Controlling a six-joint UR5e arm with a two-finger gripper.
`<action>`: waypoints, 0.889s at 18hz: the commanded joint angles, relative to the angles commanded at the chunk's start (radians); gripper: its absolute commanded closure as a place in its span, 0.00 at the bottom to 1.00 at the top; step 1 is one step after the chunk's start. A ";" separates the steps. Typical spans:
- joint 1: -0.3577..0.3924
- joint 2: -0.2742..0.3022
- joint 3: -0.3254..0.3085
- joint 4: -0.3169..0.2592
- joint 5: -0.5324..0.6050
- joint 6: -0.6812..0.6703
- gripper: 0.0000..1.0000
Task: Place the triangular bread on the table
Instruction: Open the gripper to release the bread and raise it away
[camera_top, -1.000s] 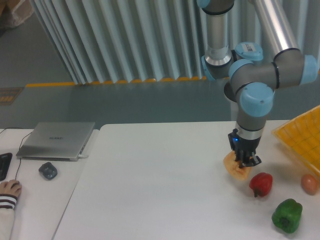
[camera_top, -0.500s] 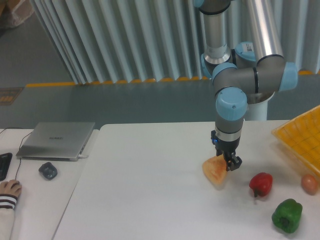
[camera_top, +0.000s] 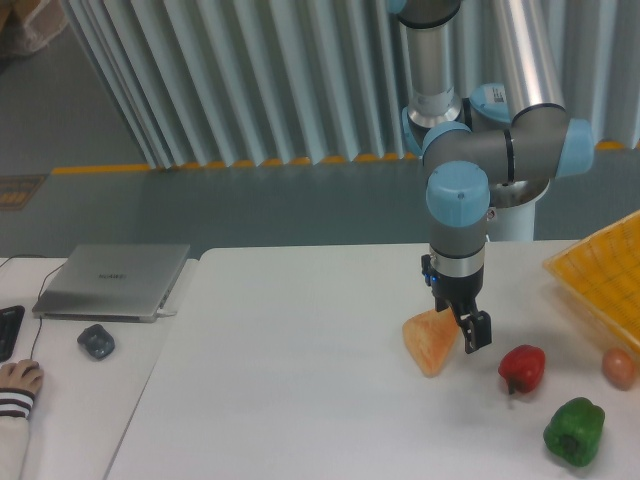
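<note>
The triangular bread (camera_top: 430, 342), a light orange-tan wedge, rests on the white table (camera_top: 300, 380) right of centre. My gripper (camera_top: 465, 330) points straight down at the bread's right edge. Its jaws stand apart. One dark finger (camera_top: 479, 333) shows clear of the bread on the right. The other finger is above the bread's upper right edge. The gripper is well above the tabletop.
A red pepper (camera_top: 522, 368), a green pepper (camera_top: 574, 431) and a small tan egg-like item (camera_top: 619, 367) lie to the right of the bread. A yellow gridded basket (camera_top: 600, 275) stands at the right edge. A laptop (camera_top: 112, 280), a mouse (camera_top: 96, 341) and a person's hand (camera_top: 18, 380) are at the left.
The gripper carried the bread leftward, away from the red pepper. Its jaws have spread, and the right finger now stands clear of the bread.
</note>
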 joint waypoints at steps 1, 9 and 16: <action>0.000 -0.003 0.014 -0.001 0.023 0.000 0.00; 0.015 0.005 0.087 -0.127 0.036 0.021 0.00; 0.034 0.017 0.104 -0.159 0.017 0.055 0.00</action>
